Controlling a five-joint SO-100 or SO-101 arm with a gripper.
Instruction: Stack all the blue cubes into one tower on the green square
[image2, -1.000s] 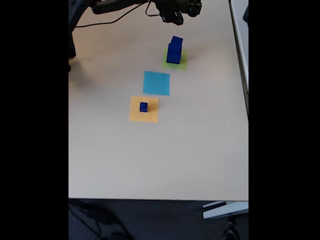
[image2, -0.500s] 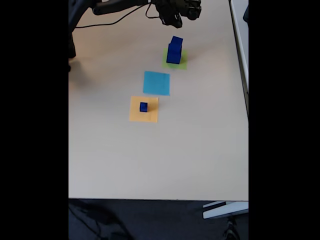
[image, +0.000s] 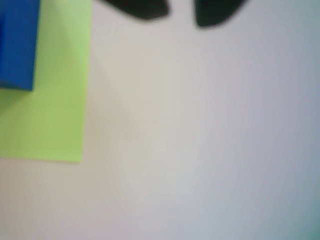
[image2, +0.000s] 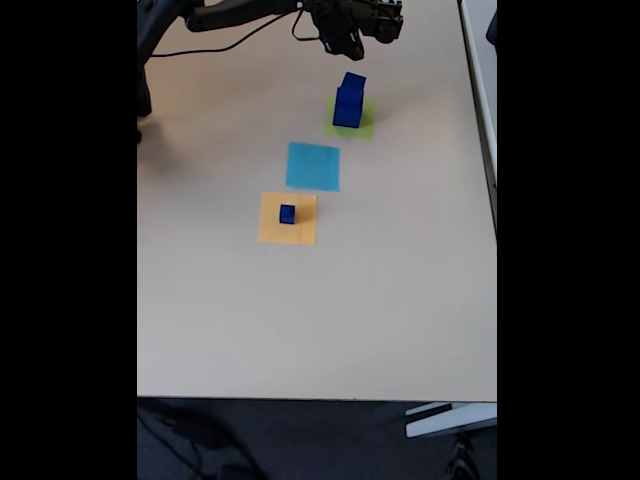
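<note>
Since a second ago the gripper (image2: 352, 40) has edged toward the frame's bottom; it hangs parted and empty above the tower (image2: 348, 100) on the green square (image2: 364, 126)

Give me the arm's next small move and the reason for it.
Probably swing the gripper down the fixed view toward the small blue cube on the orange square. The tower already stands on the green square, that cube sits apart from it, and the wrist view shows the fingers spread with nothing between them.
</note>
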